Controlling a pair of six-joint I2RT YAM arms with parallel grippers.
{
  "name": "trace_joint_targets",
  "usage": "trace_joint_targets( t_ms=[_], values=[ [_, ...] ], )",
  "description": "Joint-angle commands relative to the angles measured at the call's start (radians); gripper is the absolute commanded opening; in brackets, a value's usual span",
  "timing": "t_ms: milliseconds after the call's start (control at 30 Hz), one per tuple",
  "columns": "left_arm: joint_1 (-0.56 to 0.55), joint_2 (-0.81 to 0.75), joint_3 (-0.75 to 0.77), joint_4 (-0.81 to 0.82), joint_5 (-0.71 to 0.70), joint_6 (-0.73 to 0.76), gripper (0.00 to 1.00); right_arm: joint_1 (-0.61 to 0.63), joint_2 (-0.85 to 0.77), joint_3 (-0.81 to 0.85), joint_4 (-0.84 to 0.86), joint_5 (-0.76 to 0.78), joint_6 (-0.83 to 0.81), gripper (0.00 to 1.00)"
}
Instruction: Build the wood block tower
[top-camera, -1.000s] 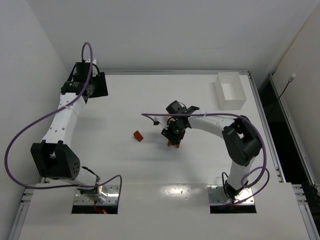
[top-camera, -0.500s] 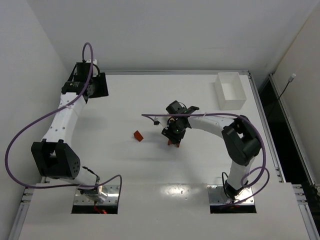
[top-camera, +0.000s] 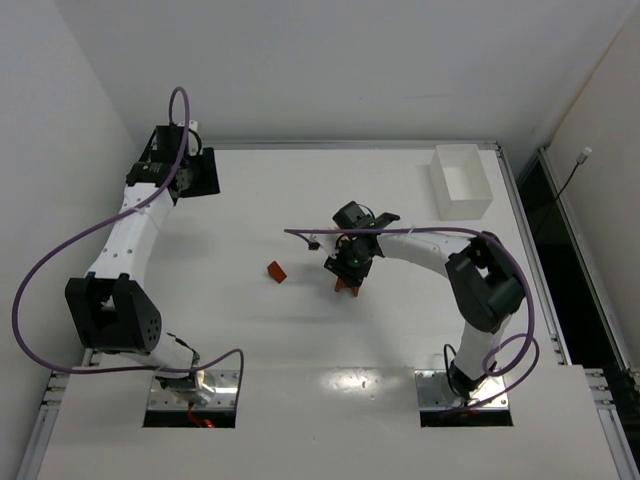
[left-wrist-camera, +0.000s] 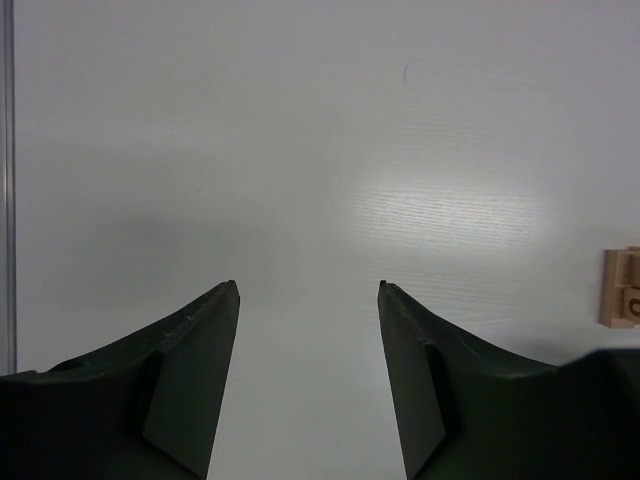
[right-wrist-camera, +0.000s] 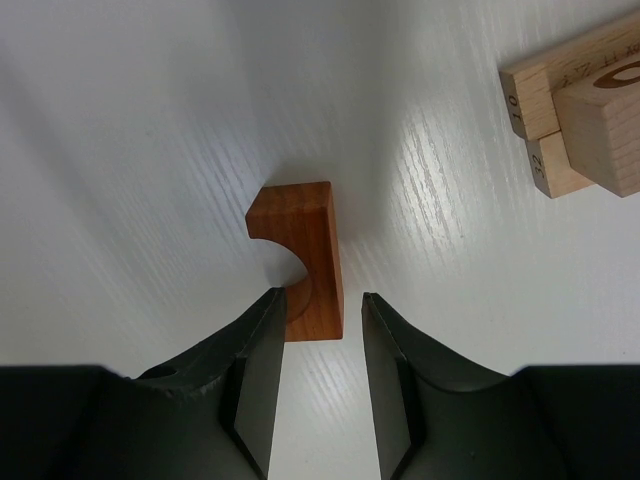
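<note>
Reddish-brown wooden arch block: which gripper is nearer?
Right. The right gripper straddles the reddish-brown wooden arch block; the left gripper sits far off at the far-left corner of the white table.

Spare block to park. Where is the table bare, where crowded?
Bare: far strip between left gripper and white bin; near strip before the bases. Crowded: mid-table, where the right gripper straddles the arch block, with tan blocks and wedge close by.

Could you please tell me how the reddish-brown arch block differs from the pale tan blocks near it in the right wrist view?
The arch block is reddish-brown with a curved cut-out; the pale tan blocks are straight-edged and carry printed numbers. The arch block lies alone between the fingers of the right gripper; the pale tan blocks sit together, clear of them. Both are wooden.
</note>
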Motion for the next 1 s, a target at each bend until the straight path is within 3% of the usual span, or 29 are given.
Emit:
trace_joint_targets(
  t_ms=[0, 533, 633, 667, 700, 833, 967],
  values=[
    [0.010, -0.002, 0.026, 0.023, 0.014, -0.007, 0.55, -0.003, -0.027, -0.006, 0.030, 0.000, -0.021, 0.33],
    [0.010, 0.017, 0.035, 0.013, 0.014, -0.007, 0.55, -0.003, 0.054, 0.024, 0.030, 0.030, -0.021, 0.33],
    [0.010, 0.017, 0.035, 0.013, 0.014, -0.007, 0.55, -0.003, 0.063, 0.024, 0.039, 0.030, -0.021, 0.19],
    [0.010, 0.017, 0.035, 0.013, 0.014, -0.007, 0.55, -0.003, 0.063, 0.024, 0.039, 0.040, -0.021, 0.03],
    [0.010, 0.017, 0.035, 0.013, 0.014, -0.007, 0.55, -0.003, 0.063, 0.024, 0.039, 0.049, -0.021, 0.00],
    [0.010, 0.017, 0.035, 0.013, 0.014, 0.002, 0.55, -0.003, 0.015, -0.001, 0.073, 0.115, 0.014, 0.00],
    [0.010, 0.017, 0.016, 0.023, 0.014, -0.010, 0.55, 0.006, -0.114, -0.088, 0.158, 0.296, 0.104, 0.00]
  ],
)
